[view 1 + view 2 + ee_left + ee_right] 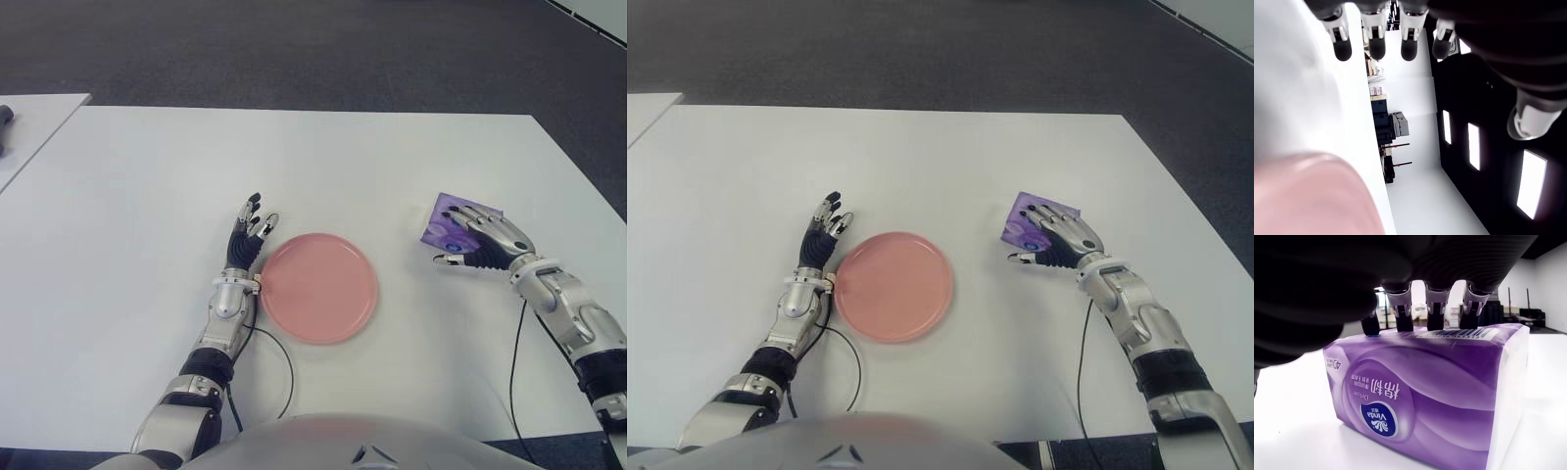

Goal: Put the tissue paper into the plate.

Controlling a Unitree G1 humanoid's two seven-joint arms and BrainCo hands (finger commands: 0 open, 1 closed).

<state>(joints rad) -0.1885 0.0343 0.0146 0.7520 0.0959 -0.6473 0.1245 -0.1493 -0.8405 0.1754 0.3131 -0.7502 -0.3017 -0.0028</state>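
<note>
The right hand [487,241] lies over the purple tissue pack [1430,391], out at about three o'clock from the plate. Its four fingertips [1401,313] press down along the pack's top edge, near the printed barcode, and the thumb sticks out toward the plate on the table side. From where I stand the palm covers the near half of the pack, but I cannot tell whether the thumb has closed against it, so this is a hand draped on the pack more than a firm grip. The pack sits flat on the white table [137,196], its far corner poking out past the fingers at roughly twelve o'clock from the hand.

The pink plate [319,287] is well apart from the pack, toward nine o'clock from it, with bare tabletop between them. Nothing lies in it.

The left hand [248,232] shows just beside the plate's rim, at about ten o'clock of the plate, fingers straight and loosely spread, holding nothing. A black cable [284,367] loops on the table near the forearm, at about seven o'clock from the plate.
</note>
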